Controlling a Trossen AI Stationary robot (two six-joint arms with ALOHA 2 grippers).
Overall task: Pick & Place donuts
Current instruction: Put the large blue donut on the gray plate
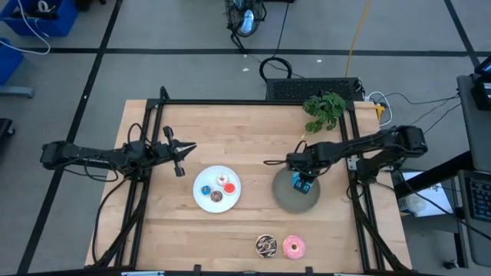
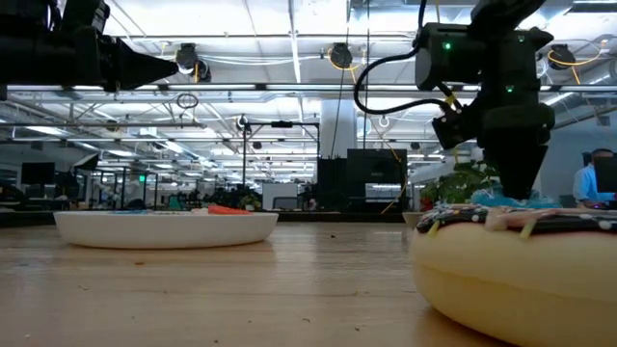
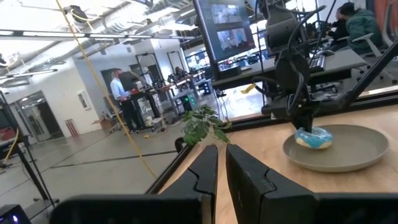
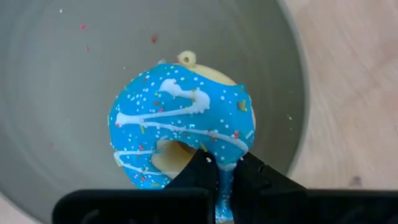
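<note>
A: What is the right hand (image 4: 219,177) doing?

B: It is clenching the rim of the large blue donut (image 4: 181,124), one finger through the hole, over the grey plate (image 1: 285,198). From the left wrist view the donut is sitting at or just above the plate floor – likely being set down.

A: Why grip the rim?

B: I judge a ring this soft gives a thin edge to pinch, so the donut is hanging flat.

A: Room around it?

B: The plate rim is curving up close at three o'clock of the donut; bare plate is lying toward nine and twelve. A straight lift should clear it.

A: The other donuts?

B: Four tiny ones are sitting on the white plate (image 1: 201,198) at nine o'clock of the grey one. The chocolate donut (image 1: 266,244) and pink donut (image 1: 294,246) are lying side by side near the surface's (image 1: 230,130) six o'clock edge.

A: And the left hand (image 1: 192,147)?

B: Closed on nothing – waiting raised at ten o'clock of the white plate, well apart.
</note>
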